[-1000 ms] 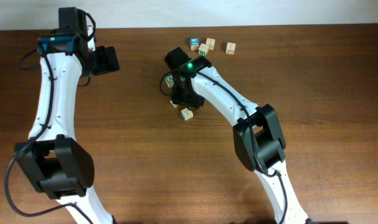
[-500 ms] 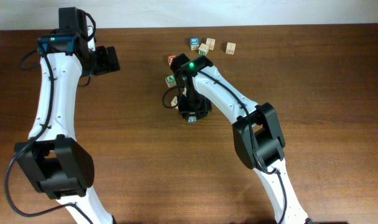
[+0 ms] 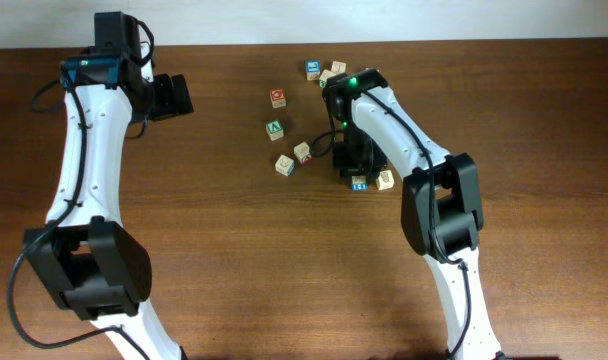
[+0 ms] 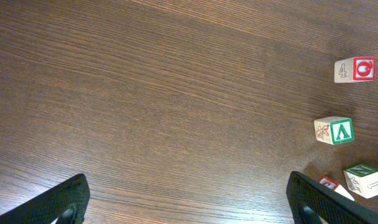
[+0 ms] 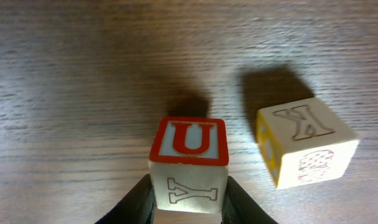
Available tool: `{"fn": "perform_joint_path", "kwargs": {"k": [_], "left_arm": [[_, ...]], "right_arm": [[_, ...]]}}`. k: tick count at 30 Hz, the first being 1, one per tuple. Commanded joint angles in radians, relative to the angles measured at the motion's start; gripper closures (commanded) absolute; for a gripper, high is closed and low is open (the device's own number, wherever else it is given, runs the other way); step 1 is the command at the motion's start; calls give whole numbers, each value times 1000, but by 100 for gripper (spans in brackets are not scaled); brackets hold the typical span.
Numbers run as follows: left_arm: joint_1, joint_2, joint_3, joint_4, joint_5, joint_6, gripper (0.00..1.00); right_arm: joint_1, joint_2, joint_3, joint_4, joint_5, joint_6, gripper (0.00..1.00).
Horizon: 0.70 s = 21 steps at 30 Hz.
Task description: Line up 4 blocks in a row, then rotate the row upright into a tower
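With right tool (image 5: 188,205), grips the U block (image 5: 189,149) by opposite sides, just beside the K block (image 5: 304,146) on the surface (image 5: 64,93), presumably to set it down. Holds left tool (image 4: 186,193) spread wide and empty, well apart, likely keeping clear.

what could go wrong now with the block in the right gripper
The right gripper pinches the U block only along its near part, so the block may slip or twist out when set down. The K block sits close beside it, apart but near; a swinging finger or block corner might knock it askew.
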Motion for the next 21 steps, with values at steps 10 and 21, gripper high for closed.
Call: {"fn": "perform_joint_path", "kwargs": {"k": [10,21], "left_arm": [[3,3,24,-6,-10,-9,1],[3,3,24,-5,-10,-9,1]], "right_arm": [[-49,5,16,-18,35,-2,51],[63,32,147,428,-103,-253,36]]}}
